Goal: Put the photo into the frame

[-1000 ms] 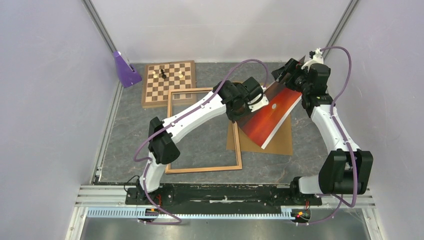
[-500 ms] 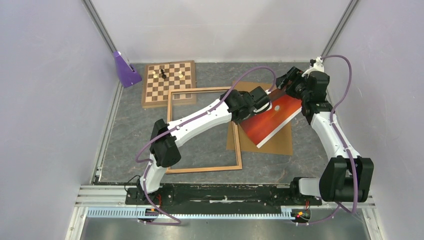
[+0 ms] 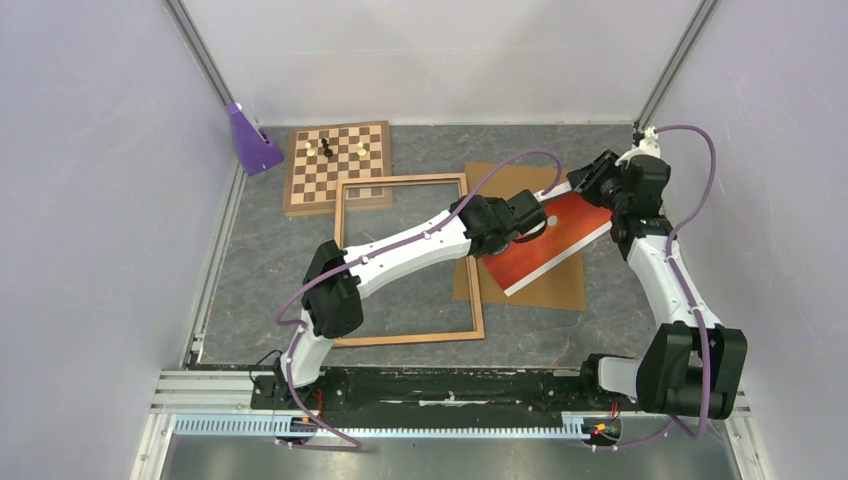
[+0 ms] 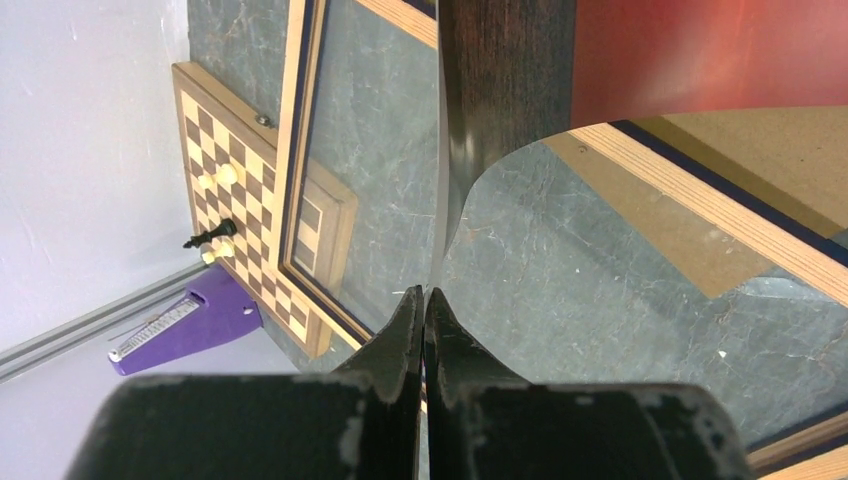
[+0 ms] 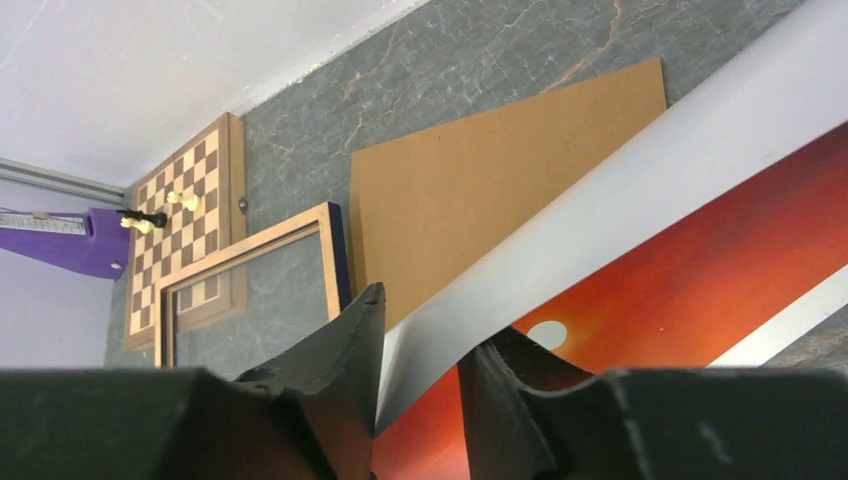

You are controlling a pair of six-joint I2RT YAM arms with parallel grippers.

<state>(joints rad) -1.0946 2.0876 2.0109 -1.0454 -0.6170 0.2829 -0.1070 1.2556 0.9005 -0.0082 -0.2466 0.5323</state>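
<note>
Photo held over the board, just right of the frame

The frame (image 3: 408, 338) is laid flat nearest the arm bases. Beyond it, the photo (image 3: 552, 238) is raised above the brown backing board (image 3: 561, 287). One edge is pinched in the closed left gripper (image 4: 424, 292). Its white strip is passed between the right gripper (image 5: 430, 318) fingers, but a firm clamp cannot be told. Farthest back, a chessboard (image 3: 338, 160) is overlapped by the frame's corner.
</note>
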